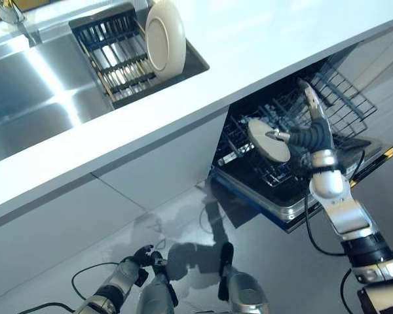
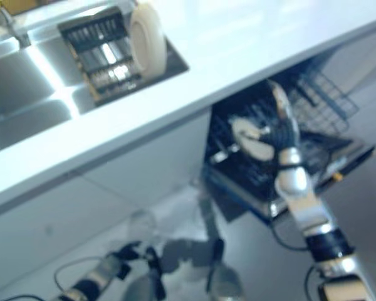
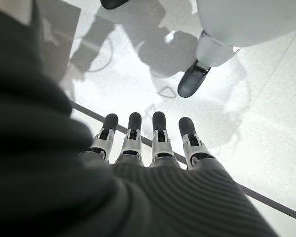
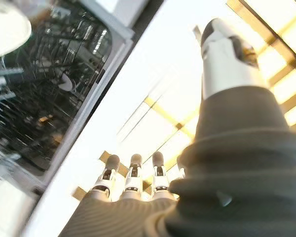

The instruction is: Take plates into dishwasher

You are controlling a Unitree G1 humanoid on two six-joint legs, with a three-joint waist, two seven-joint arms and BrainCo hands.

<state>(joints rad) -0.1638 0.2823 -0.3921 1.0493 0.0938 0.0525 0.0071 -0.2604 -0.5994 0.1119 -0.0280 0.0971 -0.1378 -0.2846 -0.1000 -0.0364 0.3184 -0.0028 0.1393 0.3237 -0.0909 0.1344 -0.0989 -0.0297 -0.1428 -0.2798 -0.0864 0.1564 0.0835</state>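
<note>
Two plates in view, one plate [image 1: 268,140] standing in the open dishwasher's lower rack [image 1: 275,171] just beside the right hand [image 1: 309,136], fingers straight and empty, second plate [image 1: 165,36] upright in the sink rack [image 1: 118,55], left hand [image 1: 132,269] low by the floor, fingers relaxed.

Two cream plates. One [image 1: 165,36] stands on edge in the dark drying rack [image 1: 114,55] set in the sink, far left. The other [image 1: 268,140] sits tilted in the dishwasher's [image 1: 295,196] lower rack [image 1: 275,173] (pulled out, right), under the table edge.
</note>
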